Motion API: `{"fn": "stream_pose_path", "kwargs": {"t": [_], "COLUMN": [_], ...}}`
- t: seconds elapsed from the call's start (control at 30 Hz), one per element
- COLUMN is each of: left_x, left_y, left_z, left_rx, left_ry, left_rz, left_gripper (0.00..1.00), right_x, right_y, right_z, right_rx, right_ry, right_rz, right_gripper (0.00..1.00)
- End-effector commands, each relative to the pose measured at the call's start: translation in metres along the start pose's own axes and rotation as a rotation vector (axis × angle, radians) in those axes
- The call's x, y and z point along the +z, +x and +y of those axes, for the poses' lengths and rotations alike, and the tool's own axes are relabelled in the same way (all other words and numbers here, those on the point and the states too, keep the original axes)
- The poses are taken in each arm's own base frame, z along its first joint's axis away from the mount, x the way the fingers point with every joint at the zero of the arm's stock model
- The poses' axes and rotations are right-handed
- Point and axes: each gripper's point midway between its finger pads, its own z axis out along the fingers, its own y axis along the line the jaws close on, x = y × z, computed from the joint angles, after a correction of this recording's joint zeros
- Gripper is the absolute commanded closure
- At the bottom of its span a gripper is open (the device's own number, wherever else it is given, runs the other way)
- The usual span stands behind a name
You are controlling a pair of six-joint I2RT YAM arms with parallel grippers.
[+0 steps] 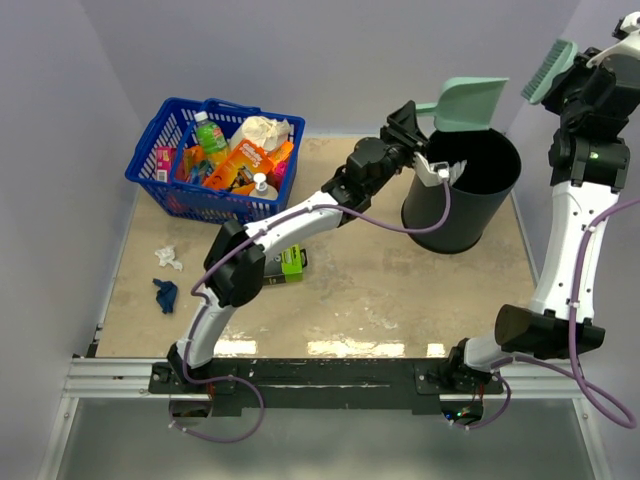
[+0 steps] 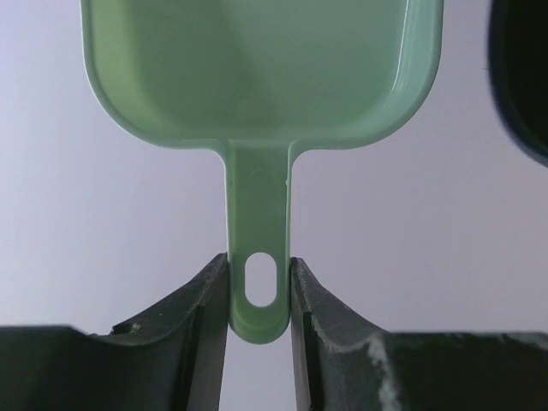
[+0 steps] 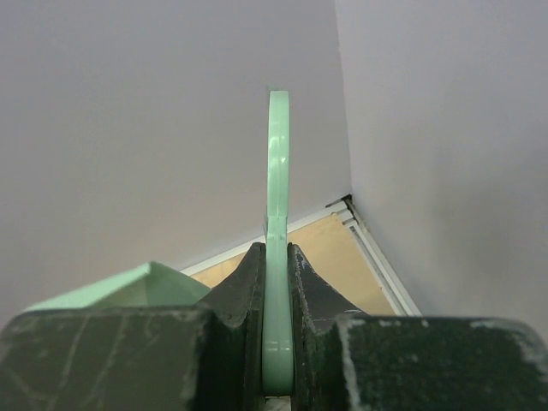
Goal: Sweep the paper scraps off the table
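A whitish-grey paper scrap (image 1: 168,258) and a dark blue scrap (image 1: 165,294) lie on the beige table (image 1: 400,300) at the far left. My left gripper (image 1: 418,112) is shut on the handle of the teal dustpan (image 1: 470,103), held raised over the rim of the black bin (image 1: 462,188); the left wrist view shows the handle (image 2: 259,282) clamped between my fingers and the pan (image 2: 257,68) empty. My right gripper (image 1: 585,62) is shut on the teal brush (image 1: 549,70), held high at the far right; the brush (image 3: 277,240) shows edge-on in the right wrist view.
A blue plastic basket (image 1: 150,150) full of groceries stands at the back left. A green-and-black box (image 1: 287,263) lies under my left arm near the middle. Grey walls close in the left, back and right sides. The dustpan corner (image 3: 128,287) shows in the right wrist view.
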Motion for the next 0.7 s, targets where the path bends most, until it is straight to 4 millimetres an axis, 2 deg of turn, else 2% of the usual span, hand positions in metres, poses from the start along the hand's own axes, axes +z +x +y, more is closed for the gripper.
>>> {"fn": "stream_pose_path", "kwargs": {"t": [0.0,0.1,0.13,0.17,0.2,0.23,0.27,0.3,0.33,0.37,0.4,0.43,0.47,0.5,0.53,0.57,0.6,0.63,0.67], "left_x": [-0.015,-0.018,-0.022,-0.026,-0.030,-0.044,-0.051,-0.060,-0.081,-0.091,-0.104,-0.128,-0.140,-0.153,-0.173,-0.184,-0.195,-0.213,-0.225], "left_y": [0.015,0.028,0.033,0.039,0.048,0.050,0.046,0.046,0.043,0.036,0.037,0.041,0.043,0.055,0.064,0.076,0.097,0.110,0.132], "left_z": [0.094,0.099,0.112,0.116,0.122,0.135,0.139,0.144,0.149,0.151,0.154,0.157,0.158,0.160,0.163,0.164,0.156,0.171,0.174], "left_rx": [-0.136,-0.303,-0.377,-0.550,-0.632,-0.703,-0.827,-0.872,-0.902,-0.955,-0.969,-0.978,-0.980,-0.969,-0.957,-0.942,-0.931,-0.932,-0.919], "left_ry": [-0.255,-0.261,-0.259,-0.261,-0.244,-0.188,-0.159,-0.134,-0.056,-0.015,0.004,0.023,0.031,0.022,0.015,-0.002,-0.007,-0.043,-0.070], "left_rz": [0.037,0.090,0.108,0.122,0.120,0.107,0.069,0.073,0.087,0.063,0.066,0.078,0.079,0.103,0.126,0.163,0.220,0.237,0.283], "left_gripper": [1.00,1.00,1.00,1.00,1.00,1.00,1.00,1.00,1.00,1.00,1.00,1.00,1.00,1.00,1.00,1.00,1.00,1.00,1.00], "right_x": [-0.003,-0.001,-0.001,-0.001,0.000,-0.001,-0.001,-0.003,-0.004,-0.006,-0.009,-0.011,-0.014,-0.018,-0.022,-0.032,-0.039,-0.054,-0.067], "right_y": [-0.016,-0.015,-0.015,-0.013,-0.012,-0.012,-0.010,-0.007,-0.005,-0.004,-0.001,0.001,0.006,0.011,0.016,0.029,0.040,0.051,0.074], "right_z": [0.007,0.013,0.016,0.022,0.026,0.032,0.037,0.048,0.056,0.063,0.074,0.080,0.092,0.102,0.113,0.136,0.149,0.168,0.189], "right_rx": [0.027,0.038,0.043,0.041,0.038,0.032,0.025,0.020,0.020,0.023,0.020,0.018,0.010,-0.016,-0.037,-0.064,-0.115,-0.136,-0.155], "right_ry": [-0.034,-0.063,-0.075,-0.112,-0.133,-0.168,-0.202,-0.268,-0.310,-0.348,-0.410,-0.437,-0.477,-0.517,-0.558,-0.629,-0.682,-0.797,-0.878], "right_rz": [-0.051,-0.045,-0.043,-0.032,-0.030,-0.024,-0.016,-0.003,0.007,0.013,0.029,0.033,0.045,0.053,0.063,0.088,0.100,0.129,0.177], "right_gripper": [1.00,1.00,1.00,1.00,1.00,1.00,1.00,1.00,1.00,1.00,1.00,1.00,1.00,1.00,1.00,1.00,1.00,1.00,1.00]}}
